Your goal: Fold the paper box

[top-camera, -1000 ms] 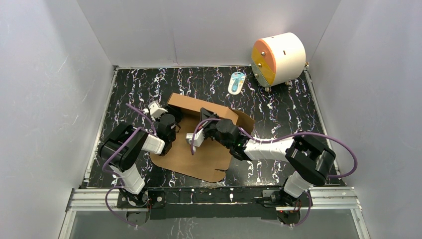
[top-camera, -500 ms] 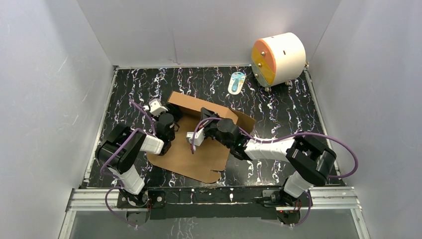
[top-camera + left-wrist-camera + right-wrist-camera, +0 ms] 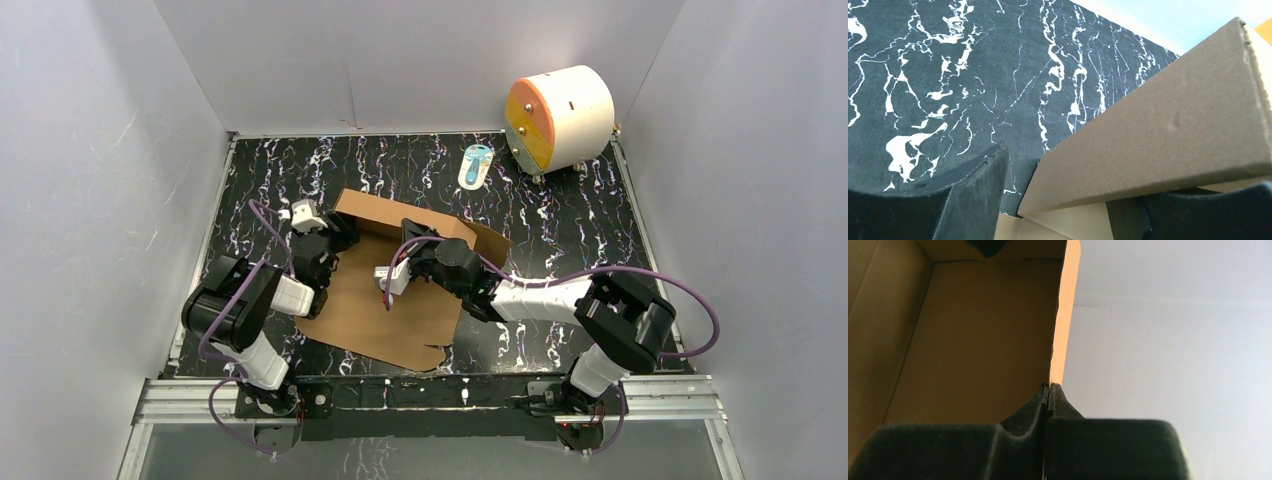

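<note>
The paper box is brown cardboard lying mid-table, its back wall raised and its front panel flat. My right gripper is shut on the top edge of the raised back wall; in the right wrist view the gripper pinches the thin cardboard edge, with the box's inside to the left. My left gripper is at the box's back left corner. In the left wrist view this gripper is open, and a raised cardboard flap stands between its fingers.
A white-and-orange cylinder stands at the back right corner. A small blue-and-white item lies on the black marbled table behind the box. Grey walls enclose the table on three sides.
My left gripper has turned a little and opened wider at the box's back left corner. The right gripper has stayed on the back wall.
</note>
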Controlling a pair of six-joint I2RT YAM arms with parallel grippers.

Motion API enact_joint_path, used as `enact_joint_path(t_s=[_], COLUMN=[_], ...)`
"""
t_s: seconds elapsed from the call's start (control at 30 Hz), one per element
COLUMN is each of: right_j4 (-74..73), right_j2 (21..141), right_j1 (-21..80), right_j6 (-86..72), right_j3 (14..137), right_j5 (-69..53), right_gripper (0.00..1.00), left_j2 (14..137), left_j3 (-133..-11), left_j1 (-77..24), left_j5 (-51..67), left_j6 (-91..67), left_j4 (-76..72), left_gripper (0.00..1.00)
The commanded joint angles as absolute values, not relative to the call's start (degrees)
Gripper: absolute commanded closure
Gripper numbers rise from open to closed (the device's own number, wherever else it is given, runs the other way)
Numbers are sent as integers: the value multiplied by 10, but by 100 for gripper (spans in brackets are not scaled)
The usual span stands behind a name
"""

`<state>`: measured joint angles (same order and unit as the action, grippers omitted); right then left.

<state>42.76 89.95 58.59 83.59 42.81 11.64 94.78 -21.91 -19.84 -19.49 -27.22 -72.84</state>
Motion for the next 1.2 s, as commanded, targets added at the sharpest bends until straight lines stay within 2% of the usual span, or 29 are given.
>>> enact_joint_path(t_s=[0.0,0.27,0.5,0.83,1.17], right_j4=[400,403,403,407,407], right_j2=[893,895,892,896,895], right_j1=[587,587,587,587,587], right_j6=[805,801,798,797,792], right_j3=[423,419,417,419,417], right_j5=[110,106,106,105,101], right_gripper=[100,100,100,100,100], left_j2=[907,890,898,902,961], left_j3=[-205,-211,-224,-233,-283], left_j1=[-158,-156,-159,-232,-253], left_j5=[-95,-82,-104,-274,-347], left_j6=[-269,-255,-216,-79,-112], left_j4=[-798,-798,-797,-788,-803], left_gripper=[36,37,53,59,60])
